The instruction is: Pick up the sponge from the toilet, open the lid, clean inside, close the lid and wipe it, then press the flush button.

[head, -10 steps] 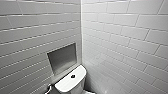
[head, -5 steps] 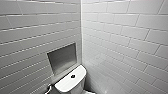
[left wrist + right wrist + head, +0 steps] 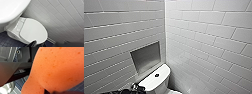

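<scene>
Low at the left edge of the head view, your left arm (image 3: 126, 90) is matt black, with a small shiny metal fitting (image 3: 135, 86) on its upper side. In the left wrist view, your left gripper (image 3: 33, 44) looks black, tapered and faintly glossy. In the right wrist view you have a wide dark grey plate (image 3: 12, 67), and beside it a black panel (image 3: 24, 55) carrying a round screw (image 3: 18, 52).
</scene>
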### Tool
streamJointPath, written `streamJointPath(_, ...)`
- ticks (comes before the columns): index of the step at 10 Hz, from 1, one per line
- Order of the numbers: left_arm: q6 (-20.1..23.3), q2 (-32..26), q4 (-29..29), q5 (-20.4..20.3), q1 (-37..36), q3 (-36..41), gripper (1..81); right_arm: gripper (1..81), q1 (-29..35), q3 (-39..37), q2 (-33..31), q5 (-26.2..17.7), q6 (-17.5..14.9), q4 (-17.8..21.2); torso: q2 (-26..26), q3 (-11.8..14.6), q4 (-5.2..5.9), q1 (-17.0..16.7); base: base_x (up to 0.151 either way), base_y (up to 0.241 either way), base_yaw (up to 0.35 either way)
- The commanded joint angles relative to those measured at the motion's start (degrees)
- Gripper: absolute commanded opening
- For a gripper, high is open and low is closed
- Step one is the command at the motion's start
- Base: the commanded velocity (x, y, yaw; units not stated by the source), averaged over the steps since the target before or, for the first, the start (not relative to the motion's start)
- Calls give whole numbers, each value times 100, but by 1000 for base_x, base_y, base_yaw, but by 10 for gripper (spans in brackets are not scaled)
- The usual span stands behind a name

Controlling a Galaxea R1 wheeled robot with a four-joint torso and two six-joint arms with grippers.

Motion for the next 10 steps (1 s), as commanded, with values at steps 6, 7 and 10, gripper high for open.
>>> streamJointPath(6, -1237, 386, -23, 723, -2183, -498, 811, 10, 97, 55, -63, -366, -18, -34, 9, -797, 0, 4, 0, 0, 0)
streamJointPath(7, -1299, 439, -32, 802, -2289, -630, 811, 10, 89, 55, -63, -366, -18, -34, 11, -695, 0, 4, 0, 0, 0)
streamJointPath(10, -1404, 668, -5, 969, -2579, -1008, 811, 10, 107, 55, -63, -366, -18, -34, 15, -767, 0, 11, 0, 0, 0)
